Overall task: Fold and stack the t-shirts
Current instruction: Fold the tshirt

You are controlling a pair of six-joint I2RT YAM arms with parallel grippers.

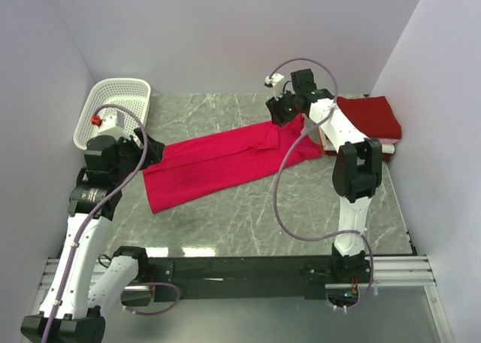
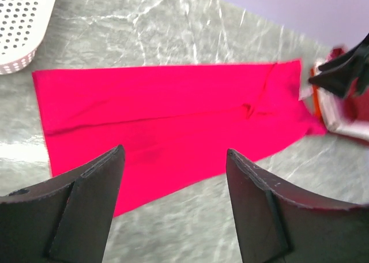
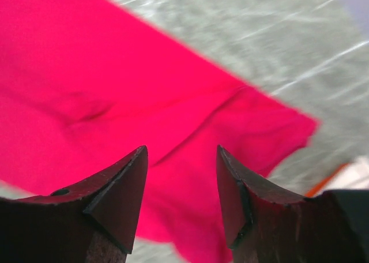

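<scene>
Grey marbled stone is seen as the surface of the table (image 1: 225,215). Across it, slanting from the near left toward the far right, the bright pinkish-red shirt (image 1: 218,162) is laid flat as a long narrow band, apparently already doubled lengthwise. At the far left corner the white lattice basket (image 1: 90,125) is set, just beyond the band's left end and of no use to this step. At the right edge the crimson shirt (image 1: 368,116) is seen folded small, resting on what looks to be a white shirt (image 2: 337,114), so that pile is judged to be the stack the band must join. The left gripper (image 2: 174,159) is held above the band's left end and the right gripper (image 3: 181,153) above its right end, where a sleeve is tucked into a slight ridge. Both pairs of fingers are spread apart with nothing between them, and no cloth is held. The step in hand is judged to be the crosswise fold. It would be done well if one short end were taken at both corners, all layers being pinched together, raised only enough for the cloth to clear itself, and carried over until the edges meet squarely. The sleeve ridge should be pressed flat first, lest a lump be folded in and the finished stack be tilted.
</scene>
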